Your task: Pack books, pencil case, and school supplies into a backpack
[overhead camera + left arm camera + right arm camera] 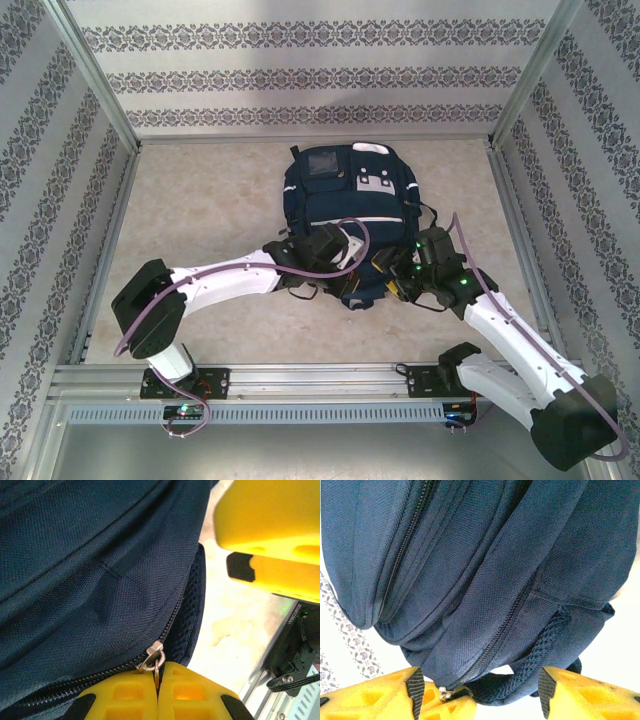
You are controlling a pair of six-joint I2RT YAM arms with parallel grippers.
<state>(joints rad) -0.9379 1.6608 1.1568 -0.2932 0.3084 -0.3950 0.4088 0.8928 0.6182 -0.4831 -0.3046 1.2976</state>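
the left gripper point(157, 680) has its yellow jaws pressed together at the bottom edge of the left wrist view, pinching the small metal zipper pull point(156, 660), whose ring slips down between them. from the pull a dark zipper point(75, 681) runs toward the lower left along a seam of the backpack point(90, 580), whose navy fabric covers the left and centre of that frame. the right gripper point(480, 682) has its jaws spread wide in the right wrist view, one yellow finger in the lower left corner and the other in the lower right, and they grip nothing. a dark mesh strap point(540, 650) of the backpack curves down into the gap between them, and a metal slider point(445, 692) sits just beside the lower-left finger. above them the pack's navy folds and closed zipper lines rise to the top of the frame. in the top view both grippers meet at the lower end of the backpack, near the middle of the frame. the backpack lies flat on the beige table point(200, 210), with its pale grey patches toward the upper part of the picture.
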